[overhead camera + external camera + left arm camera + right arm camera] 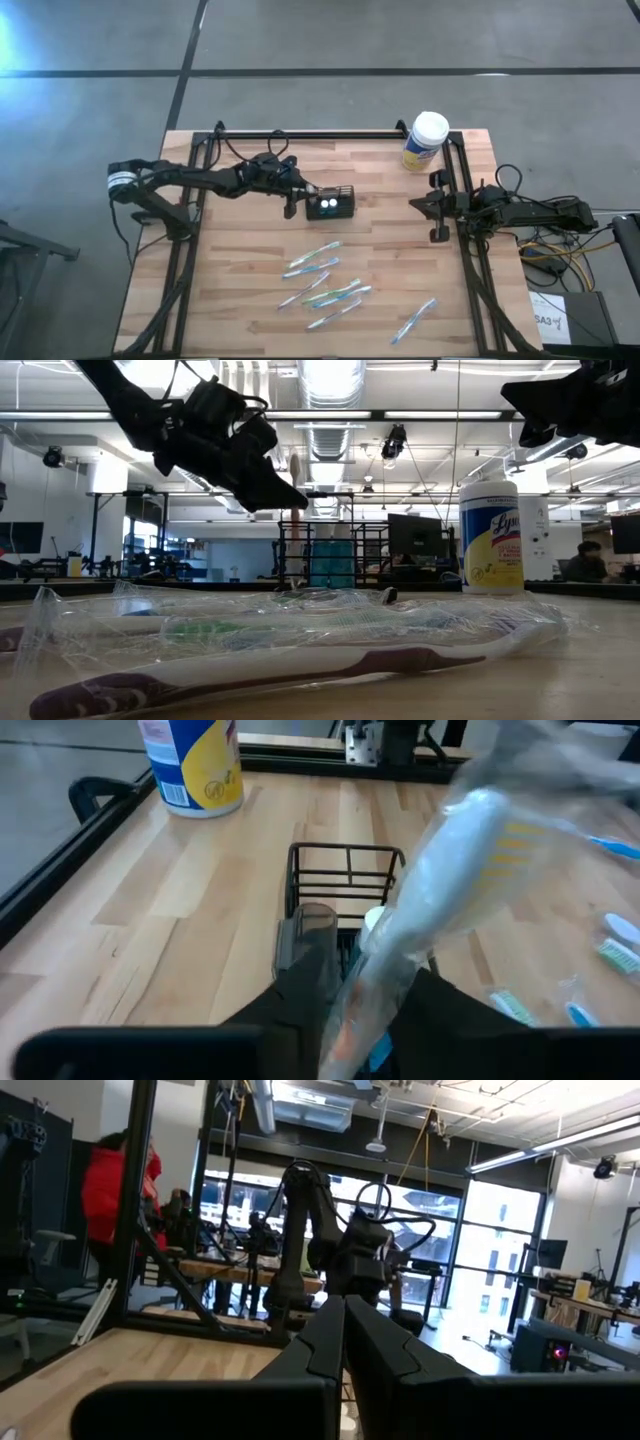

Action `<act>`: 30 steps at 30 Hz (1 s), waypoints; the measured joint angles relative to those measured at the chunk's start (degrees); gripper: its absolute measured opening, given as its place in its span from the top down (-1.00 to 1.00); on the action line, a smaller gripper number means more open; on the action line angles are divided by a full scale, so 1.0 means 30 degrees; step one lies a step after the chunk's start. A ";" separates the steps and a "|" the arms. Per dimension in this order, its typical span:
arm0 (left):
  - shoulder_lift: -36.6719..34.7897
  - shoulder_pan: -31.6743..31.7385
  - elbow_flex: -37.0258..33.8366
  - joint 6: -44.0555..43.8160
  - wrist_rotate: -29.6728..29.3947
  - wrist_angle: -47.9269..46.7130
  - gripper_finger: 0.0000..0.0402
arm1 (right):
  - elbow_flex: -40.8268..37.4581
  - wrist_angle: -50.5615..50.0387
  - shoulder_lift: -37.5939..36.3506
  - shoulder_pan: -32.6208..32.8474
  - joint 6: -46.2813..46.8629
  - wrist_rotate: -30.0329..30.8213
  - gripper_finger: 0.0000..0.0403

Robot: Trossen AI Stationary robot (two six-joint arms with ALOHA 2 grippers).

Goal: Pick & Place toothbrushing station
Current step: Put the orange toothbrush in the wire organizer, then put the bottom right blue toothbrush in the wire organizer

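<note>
- The wooden table (250,300) carries the whole job, with both dark arms reaching in from its sides.
- The left arm stretches across the table's far half, and the left gripper (297,200) sits right at the left end of the caddy.
- The right arm waits at the right edge of the table; the right gripper (432,207) is clenched tight on nothing, its fingers pressed flat together in its own wrist view.
- A white-lidded, yellow-labelled wipes canister (424,141) stands upright at the far right corner, well away from the work.
- The toothbrushing station (333,203) — a small black slatted caddy — stands near the table's middle, a couple of white bottle caps showing inside it.
- A wrapped toothbrush (440,890) stands tilted between the left gripper's fingers (310,935), its head over the caddy; whether the fingers grip it or have just let go, I cannot tell.
- Loose wrapped toothbrushes (320,280) lie scattered on the near half, one more (416,320) off toward the right — so I judge the job barely started, with most brushes left to carry.
</note>
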 joint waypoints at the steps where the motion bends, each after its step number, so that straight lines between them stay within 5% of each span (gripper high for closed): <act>1: -0.0034 0.0000 0.0000 0.0004 0.0032 0.0020 0.43 | -0.0002 0.0007 0.0007 -0.0002 0.0000 0.0000 0.96; 12: -0.0459 0.0000 0.0037 -0.0010 0.0063 -0.0058 -0.28 | -0.0024 0.0000 0.0062 -0.0002 0.0000 -0.0007 0.96; 18: -0.4088 0.0000 0.0192 -0.0100 0.0060 -0.3053 -0.44 | -0.0024 0.0007 0.0079 -0.0002 0.0000 -0.0007 0.96; 24: -1.0174 0.0000 0.0120 0.0599 -0.0084 -0.7242 -0.34 | -0.0024 0.0007 0.0087 -0.0002 0.0000 -0.0007 0.96; 30: -1.5344 0.0000 -0.1565 0.0488 -0.0151 -0.9078 0.25 | -0.0024 0.0015 0.0080 -0.0002 0.0025 -0.0002 0.96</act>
